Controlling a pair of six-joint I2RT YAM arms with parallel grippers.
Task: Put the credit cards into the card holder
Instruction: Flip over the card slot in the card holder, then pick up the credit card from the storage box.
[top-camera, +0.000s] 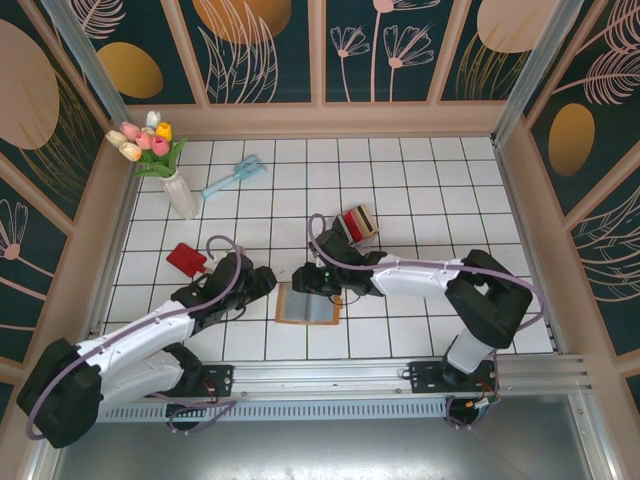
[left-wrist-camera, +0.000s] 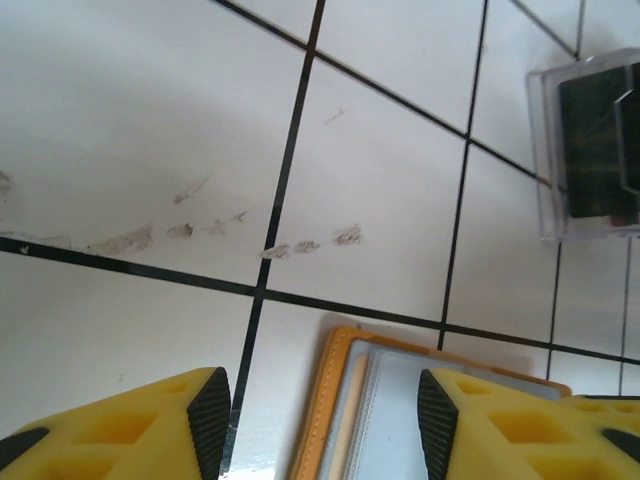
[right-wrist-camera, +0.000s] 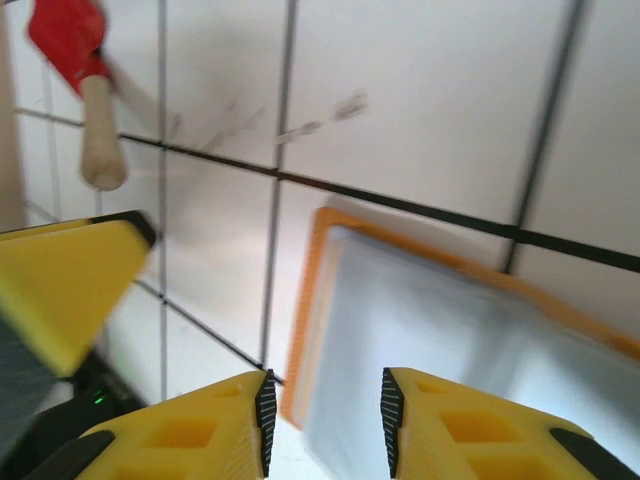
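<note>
The card holder (top-camera: 308, 304) lies open on the tiled floor, with an orange-brown rim and light blue lining up. My left gripper (top-camera: 262, 283) is at its left edge and my right gripper (top-camera: 322, 281) at its far edge. In the left wrist view the left gripper (left-wrist-camera: 323, 425) is open, and the card holder's corner (left-wrist-camera: 400, 400) lies on the floor below the gap. In the right wrist view the right gripper (right-wrist-camera: 327, 420) is open over the card holder's lining (right-wrist-camera: 420, 330), nothing between its pads. The credit cards (top-camera: 357, 221), red and dark, stand in a clear plastic tray (left-wrist-camera: 548, 150).
A red tool with a wooden handle (top-camera: 186, 259) lies behind the left arm and shows again as the red tool (right-wrist-camera: 75, 60) in the right wrist view. A light blue tool (top-camera: 232, 178) and a vase of tulips (top-camera: 165, 160) stand at the back left. Patterned walls enclose the floor.
</note>
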